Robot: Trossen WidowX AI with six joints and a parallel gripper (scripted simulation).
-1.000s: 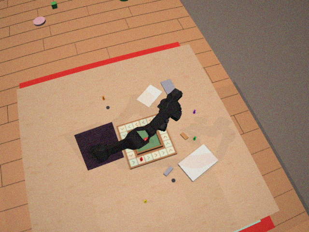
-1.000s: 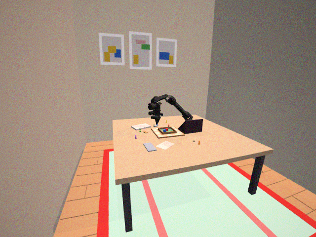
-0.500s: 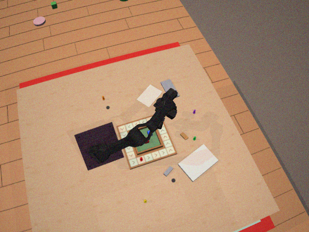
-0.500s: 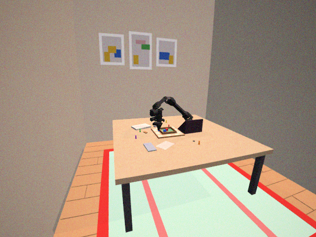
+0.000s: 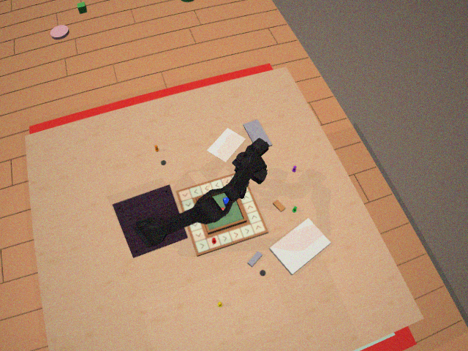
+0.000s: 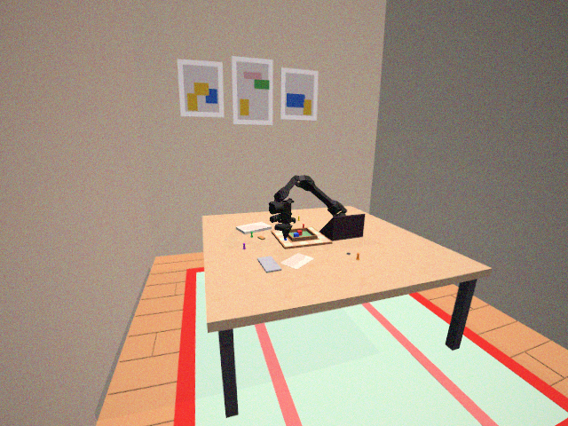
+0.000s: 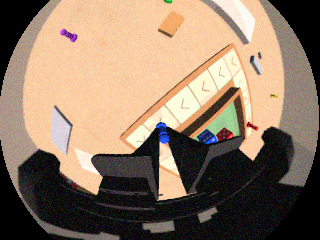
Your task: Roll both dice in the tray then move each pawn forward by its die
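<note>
Tool point(image 6: 285, 238) point(image 7: 162, 130): blue pawn point(image 6: 285, 239) point(image 7: 162, 133) pinched between the fingertips, held over the board's point(image 5: 232, 235) point(image 6: 307, 244) point(image 7: 179, 107) track, presumably for setting down on its counted square; whether its base is touching cannot be told. Blue die point(image 5: 226, 200) point(image 6: 295, 234) point(image 7: 206, 136) and red die point(image 5: 223, 208) point(image 6: 299, 232) point(image 7: 225, 134): lodged in the tray point(image 5: 227, 229) point(image 6: 303, 239) point(image 7: 240, 107), kept there by its walls, as rolled. Red pawn point(image 5: 213, 240) point(image 6: 303, 225) point(image 7: 252, 126): stood on a track square, its count perhaps already made.
</note>
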